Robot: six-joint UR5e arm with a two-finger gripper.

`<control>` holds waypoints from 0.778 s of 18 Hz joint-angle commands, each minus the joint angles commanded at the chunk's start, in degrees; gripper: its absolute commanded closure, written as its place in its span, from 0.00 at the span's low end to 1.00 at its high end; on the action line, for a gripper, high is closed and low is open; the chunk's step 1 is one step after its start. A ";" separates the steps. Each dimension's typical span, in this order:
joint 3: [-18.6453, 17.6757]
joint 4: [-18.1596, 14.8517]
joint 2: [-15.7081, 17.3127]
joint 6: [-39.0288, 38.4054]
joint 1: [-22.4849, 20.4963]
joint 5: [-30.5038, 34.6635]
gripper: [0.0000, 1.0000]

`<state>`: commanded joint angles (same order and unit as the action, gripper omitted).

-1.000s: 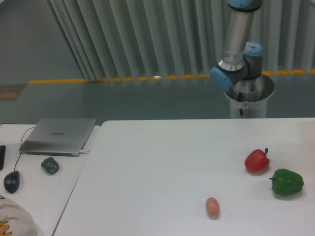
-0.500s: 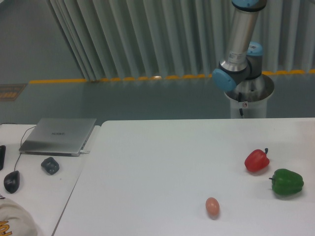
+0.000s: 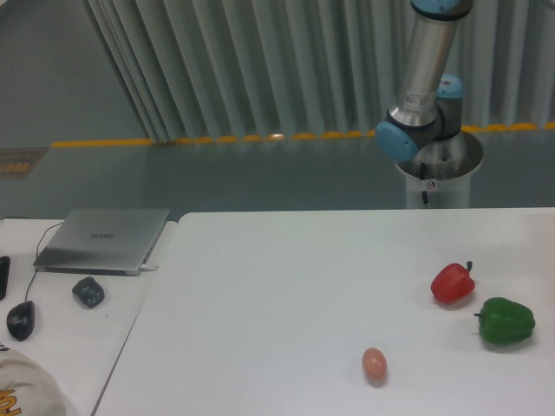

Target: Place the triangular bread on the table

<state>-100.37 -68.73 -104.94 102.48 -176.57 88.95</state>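
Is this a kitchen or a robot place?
Probably a robot lab or workshop, not a kitchen. A big robot arm stands behind a white table, yellow tape marks the floor, and a laptop sits on a desk nearby.

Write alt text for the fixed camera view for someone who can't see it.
A white table holds a red pepper, a green pepper and a small egg; no bread is visible. Behind it, a robot arm rises out of frame, its gripper unseen. At left, a smaller desk carries a closed laptop and a mouse.
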 joint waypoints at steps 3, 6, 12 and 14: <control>-0.09 0.00 0.00 0.00 0.00 -0.17 0.11; -0.53 0.00 0.00 -0.61 0.18 -0.79 0.18; -0.53 0.00 -0.09 -0.53 0.09 -0.88 0.51; -0.44 0.00 -0.09 -0.09 -0.09 -0.79 0.64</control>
<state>-100.81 -68.73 -105.03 102.39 -176.66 88.15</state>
